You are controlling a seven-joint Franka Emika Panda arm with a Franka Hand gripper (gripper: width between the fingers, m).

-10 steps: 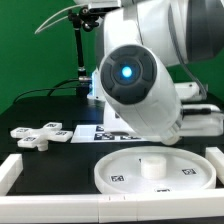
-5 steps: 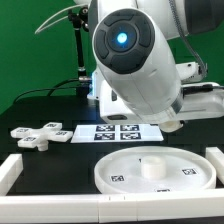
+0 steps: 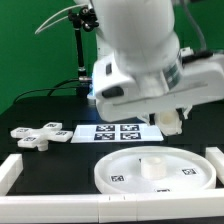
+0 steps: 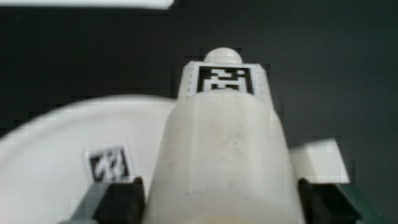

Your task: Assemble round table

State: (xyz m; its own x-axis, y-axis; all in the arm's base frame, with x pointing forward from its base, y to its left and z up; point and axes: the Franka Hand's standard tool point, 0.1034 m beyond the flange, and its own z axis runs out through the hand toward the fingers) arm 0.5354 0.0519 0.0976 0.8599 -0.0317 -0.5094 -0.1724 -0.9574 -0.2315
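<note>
The large round disc (image 3: 155, 172) lies on the black table near the front, rim up, with a small raised hub at its middle. The cross-shaped foot piece (image 3: 40, 134) lies at the exterior view's left. My gripper (image 3: 171, 112) hangs above the disc's far right side, shut on the short cylindrical leg (image 3: 172, 122). In the wrist view the leg (image 4: 222, 130) fills the middle between my fingers (image 4: 121, 200), its tag facing the camera. My gripper (image 4: 222, 205) clamps it from both sides. Part of the disc (image 4: 71, 140) shows behind it.
The marker board (image 3: 118, 132) lies flat behind the disc. White border rails run along the front (image 3: 60, 206), the left (image 3: 8, 170) and the right (image 3: 213, 160). A black stand (image 3: 79, 55) rises at the back before a green backdrop.
The arm has swung upward and turned. Its big round joint has left the middle of the exterior view, and the gripper with the leg now shows above the disc's right side.
</note>
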